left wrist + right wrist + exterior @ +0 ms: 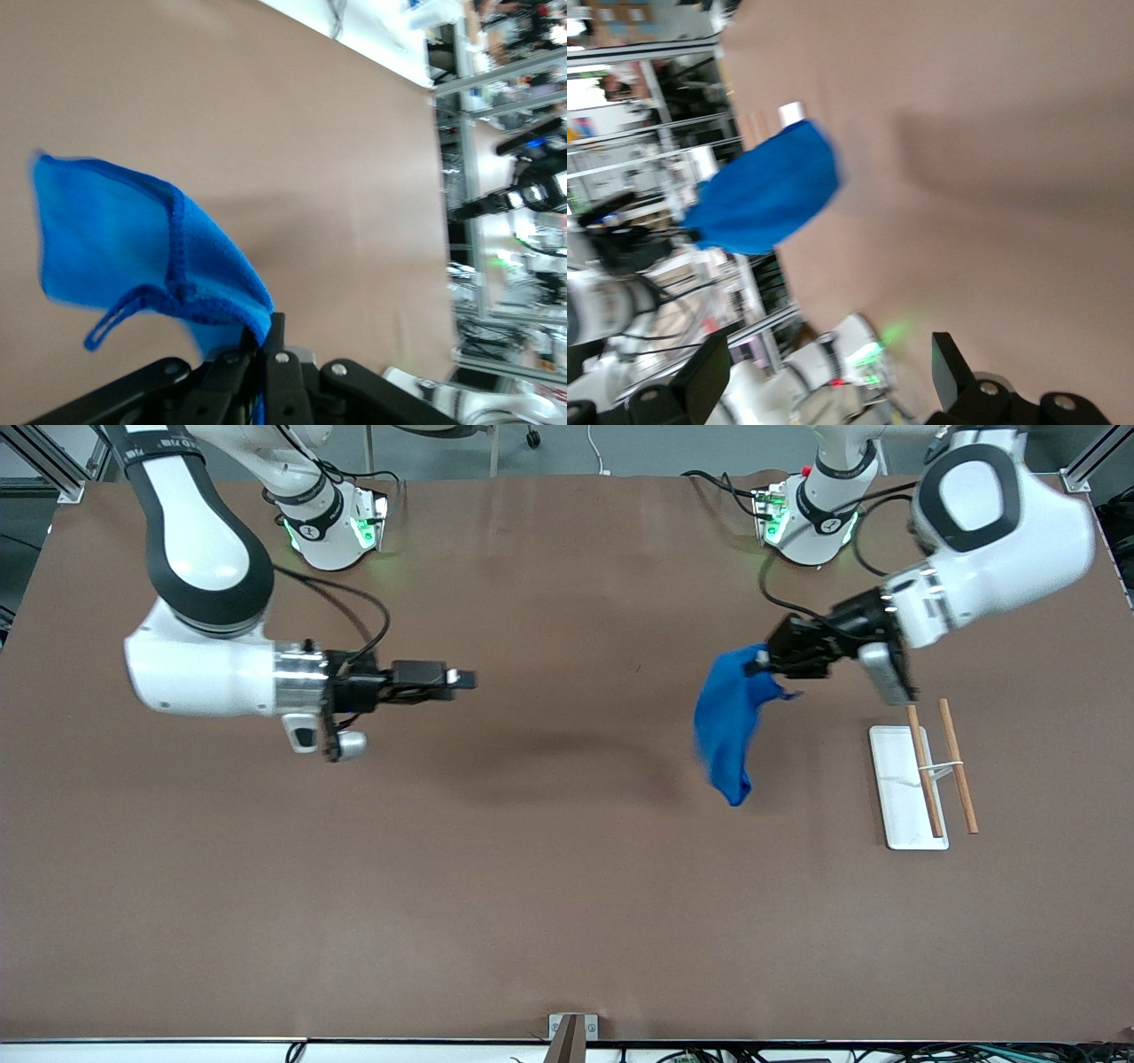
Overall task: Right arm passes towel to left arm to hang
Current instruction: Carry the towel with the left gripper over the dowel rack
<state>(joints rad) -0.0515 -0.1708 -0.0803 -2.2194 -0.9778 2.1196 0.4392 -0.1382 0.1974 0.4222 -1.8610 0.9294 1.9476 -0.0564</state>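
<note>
Right hand [465,679] in air over bare brown bench [532,886], fingers spread wide apart, holding nothing; right arm draws back fast.

Towel [728,722]: bright blue, soft nap, bunched, hanging limp below left hand, lower tip clear of bench. Hemmed edge and small corner loop [111,320] visible just beside fingers.

Left hand [769,662] clenched on towel's upper corner, in air. White tray [899,797] with wooden rods [959,775] on bench under left wrist.
</note>
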